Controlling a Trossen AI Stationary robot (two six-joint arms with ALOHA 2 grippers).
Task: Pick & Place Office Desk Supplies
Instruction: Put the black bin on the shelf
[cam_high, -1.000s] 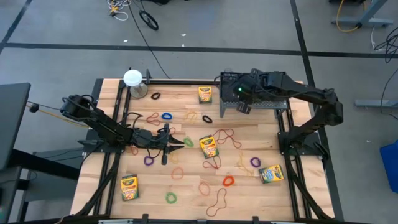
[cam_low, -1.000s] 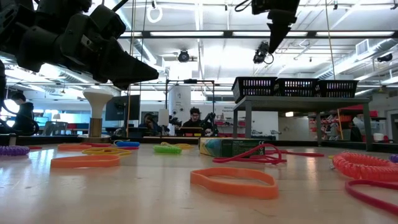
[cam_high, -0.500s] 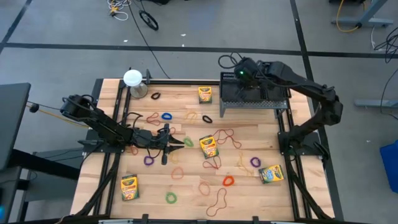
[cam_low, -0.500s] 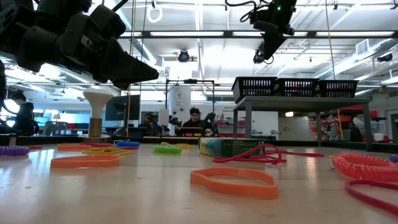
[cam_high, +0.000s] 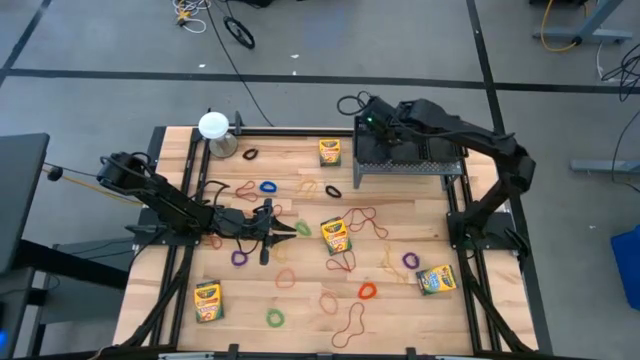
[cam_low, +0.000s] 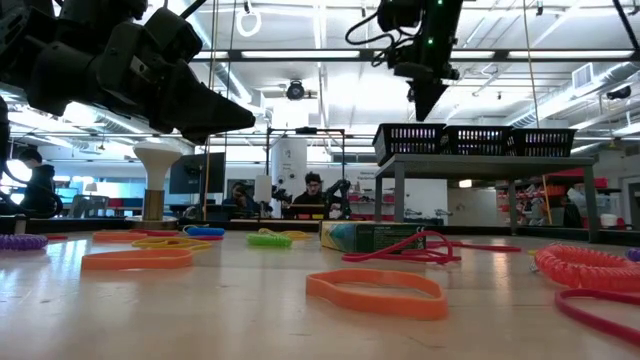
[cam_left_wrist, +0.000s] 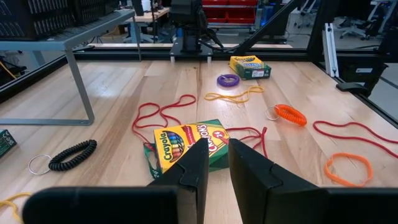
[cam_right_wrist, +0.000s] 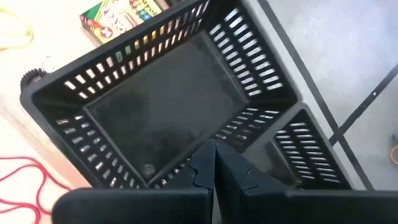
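Only the right wrist view showed inside the black rack (cam_right_wrist: 168, 118), beneath the right gripper (cam_right_wrist: 215, 163), now shut and empty. Left gripper (cam_left_wrist: 214, 163), narrowly parted, hovered unmoved near a crayon box (cam_left_wrist: 186, 143), far from the rack.

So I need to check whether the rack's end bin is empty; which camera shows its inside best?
The right wrist view: it looks straight down into the black rack's end bin, floor bare, with the shut right pincer above. The high view shows the rack partly under the arm; the low view only its side; the left wrist view just a corner.
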